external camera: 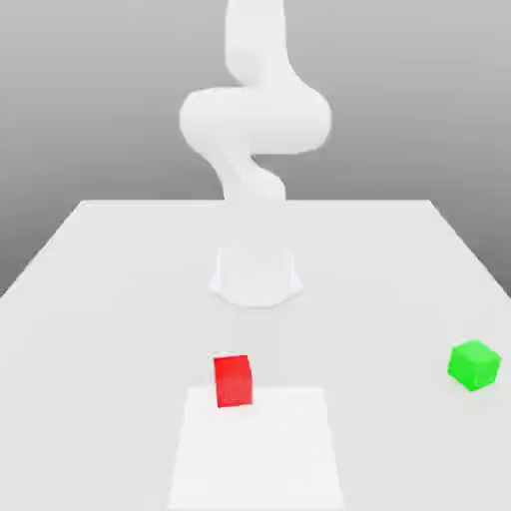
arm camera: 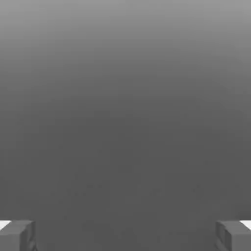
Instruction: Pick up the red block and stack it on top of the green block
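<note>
The red block (external camera: 233, 380) is a small cube resting on the white table (external camera: 120, 299), near the front and a little to the exterior view's left of centre. The green block (external camera: 474, 364) rests on the same table far out at the exterior view's right, well apart from the red one. In the hand view my gripper (arm camera: 125, 236) is open: one grey fingertip (arm camera: 17, 235) and the other (arm camera: 234, 235) stand wide apart with nothing between them, against plain grey background. Neither block lies between the fingers.
The white arm (external camera: 255, 120) rises in a curve from its round base (external camera: 256, 274) at the table's middle, behind the red block. A paler rectangular patch (external camera: 255, 449) lies at the front edge, just below the red block.
</note>
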Controlling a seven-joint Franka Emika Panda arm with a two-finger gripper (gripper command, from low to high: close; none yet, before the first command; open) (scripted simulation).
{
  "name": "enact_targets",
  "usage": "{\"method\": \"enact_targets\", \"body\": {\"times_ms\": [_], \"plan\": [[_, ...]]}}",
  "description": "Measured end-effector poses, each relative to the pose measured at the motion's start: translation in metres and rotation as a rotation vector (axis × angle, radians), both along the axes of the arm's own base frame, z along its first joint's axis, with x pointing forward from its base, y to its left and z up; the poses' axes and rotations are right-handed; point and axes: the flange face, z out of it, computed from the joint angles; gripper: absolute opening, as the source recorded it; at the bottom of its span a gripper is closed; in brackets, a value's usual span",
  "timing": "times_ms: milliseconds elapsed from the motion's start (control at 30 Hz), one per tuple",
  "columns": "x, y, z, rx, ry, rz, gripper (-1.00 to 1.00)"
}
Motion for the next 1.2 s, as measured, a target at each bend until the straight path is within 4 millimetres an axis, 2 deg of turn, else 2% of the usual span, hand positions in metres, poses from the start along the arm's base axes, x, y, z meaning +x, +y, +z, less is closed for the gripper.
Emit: {"method": "enact_targets", "body": {"times_ms": [133,233,300,433,567,633,800,833,1033,1200], "plan": [[0.032,-0.004,-0.099,-0.039,0.148,0.024,0.0],[0.039,-0.01,-0.174,-0.056,0.259,0.043,0.0],[0.037,-0.015,-0.225,-0.063,0.335,0.056,0.0],[0.012,-0.024,-0.326,-0.063,0.497,0.089,0.0],[-0.036,-0.031,-0.428,-0.048,0.668,0.128,0.0],[-0.048,-0.033,-0.464,-0.044,0.709,0.137,0.0],[-0.054,-0.033,-0.508,-0.044,0.723,0.14,0.0],[-0.055,-0.033,-0.515,-0.043,0.723,0.141,-1.0],[-0.056,-0.033,-0.518,-0.042,0.724,0.141,-1.0],[-0.053,-0.034,-0.489,-0.043,0.723,0.138,-1.0]]}}
